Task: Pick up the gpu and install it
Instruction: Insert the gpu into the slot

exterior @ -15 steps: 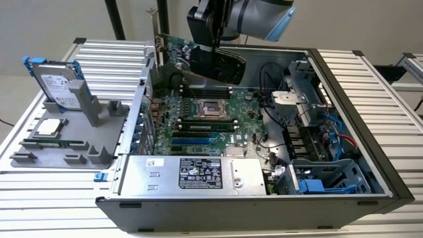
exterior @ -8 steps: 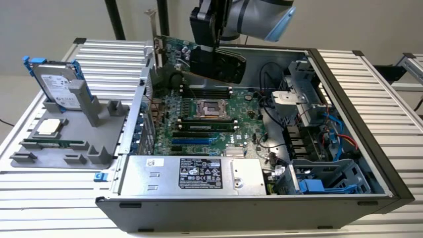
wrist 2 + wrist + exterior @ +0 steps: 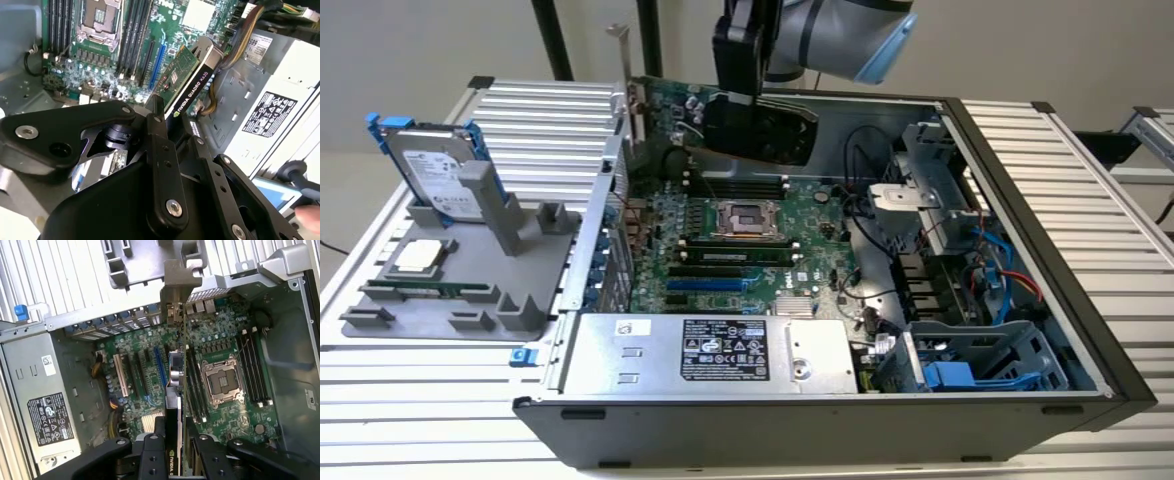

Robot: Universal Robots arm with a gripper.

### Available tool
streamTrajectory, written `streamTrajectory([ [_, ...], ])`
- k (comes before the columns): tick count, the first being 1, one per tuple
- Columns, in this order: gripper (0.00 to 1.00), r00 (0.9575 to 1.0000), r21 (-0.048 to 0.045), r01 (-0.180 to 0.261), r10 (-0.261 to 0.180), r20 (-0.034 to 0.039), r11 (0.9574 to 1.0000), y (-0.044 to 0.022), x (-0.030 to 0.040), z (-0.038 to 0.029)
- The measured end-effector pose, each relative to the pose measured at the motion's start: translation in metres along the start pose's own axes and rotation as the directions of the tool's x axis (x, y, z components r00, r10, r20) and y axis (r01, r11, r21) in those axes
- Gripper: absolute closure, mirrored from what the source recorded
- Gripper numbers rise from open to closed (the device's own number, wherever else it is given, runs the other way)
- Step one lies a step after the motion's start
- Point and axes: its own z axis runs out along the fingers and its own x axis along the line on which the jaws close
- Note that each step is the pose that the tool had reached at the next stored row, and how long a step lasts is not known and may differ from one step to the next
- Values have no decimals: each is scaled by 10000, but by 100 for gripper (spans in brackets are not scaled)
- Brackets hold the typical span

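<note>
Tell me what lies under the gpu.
The gripper holds the gpu edge-on over the motherboard, between the blue slot and the empty CPU socket. The strip directly beneath is hidden.

In the second wrist view the gripper (image 3: 172, 117) hides from me the near end of the gpu (image 3: 192, 75). In the exterior view the arm (image 3: 834, 35) runs off the top edge.

Pincer (image 3: 175, 437) apparently grips gpu (image 3: 175, 371) above motherboard (image 3: 222, 335).
</note>
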Motion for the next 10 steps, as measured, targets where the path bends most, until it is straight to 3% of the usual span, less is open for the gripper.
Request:
streamTrajectory([
  [10,100,9975,11,709,-709,-11,9975,0,0,0],
])
